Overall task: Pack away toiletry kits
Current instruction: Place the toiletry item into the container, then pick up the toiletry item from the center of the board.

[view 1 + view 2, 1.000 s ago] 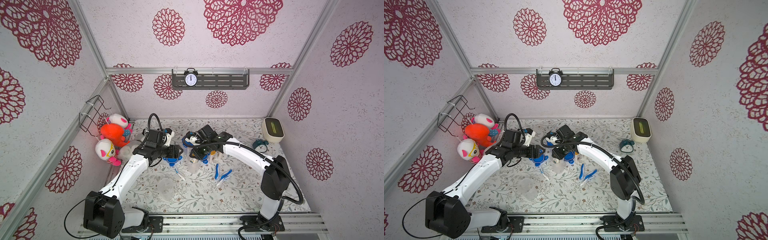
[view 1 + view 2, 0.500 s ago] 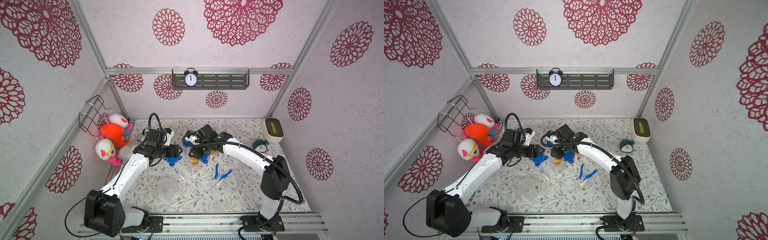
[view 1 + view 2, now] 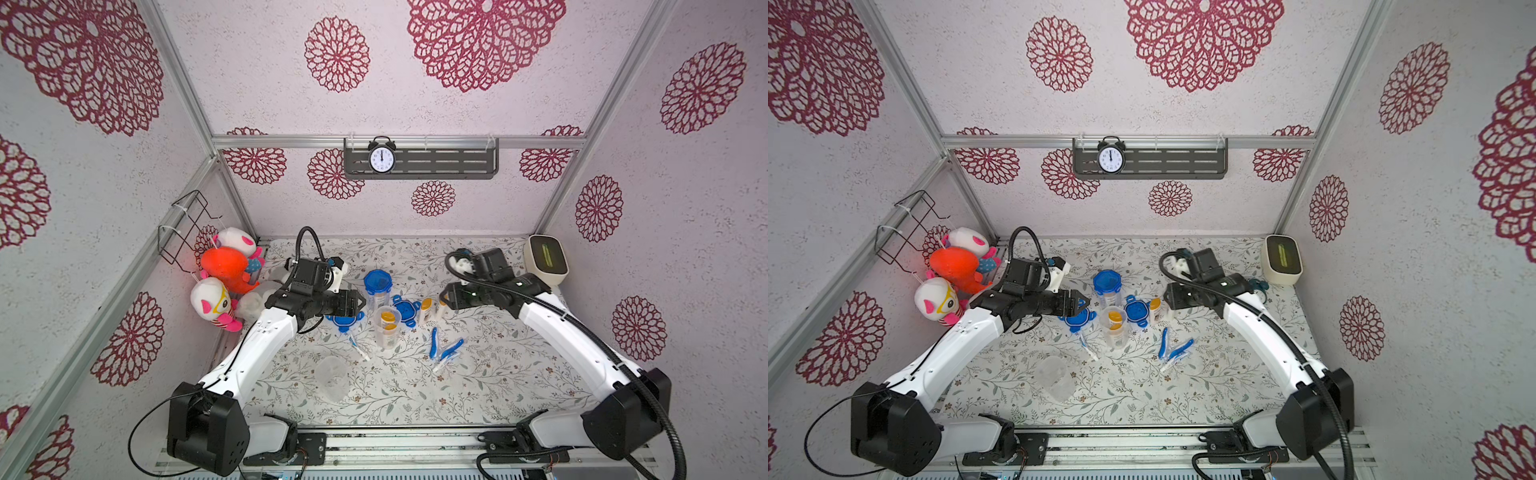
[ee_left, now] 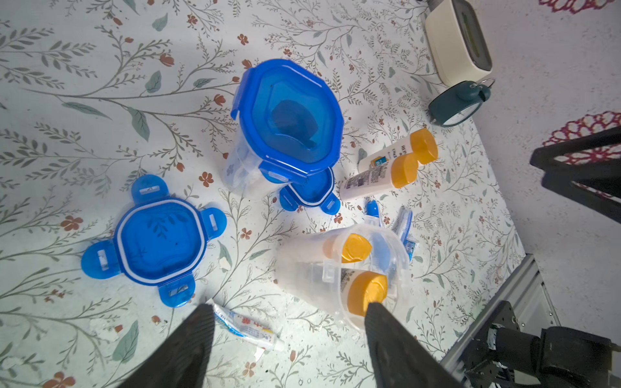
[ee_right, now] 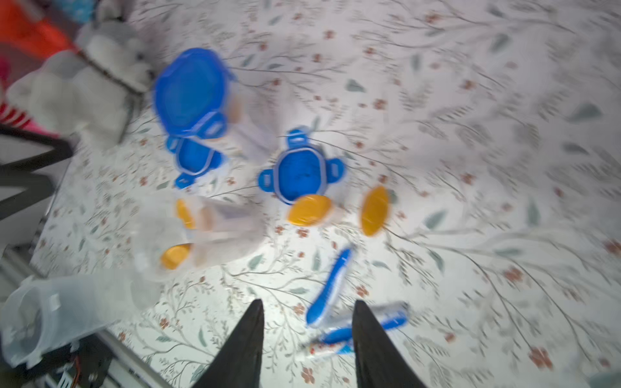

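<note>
Open cup (image 3: pixel 387 328): upright at mid-table, two orange-capped bottles (image 4: pixel 353 248) inside.
Right gripper (image 5: pixel 307 302): fingers partly apart, empty, near the cup.
Left gripper (image 4: pixel 289 309): fingers wide apart, empty, beside the cup.
Toothbrushes (image 3: pixel 434 343): lying near the cup.
Advice: likely a toothbrush goes next; pinch one handle only and lower it gently, so the cup is not tipped.

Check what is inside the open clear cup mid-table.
An orange-capped bottle and a second bottle sit in the open cup. Their bodies hide its bottom; smaller items there cannot be seen.
</note>
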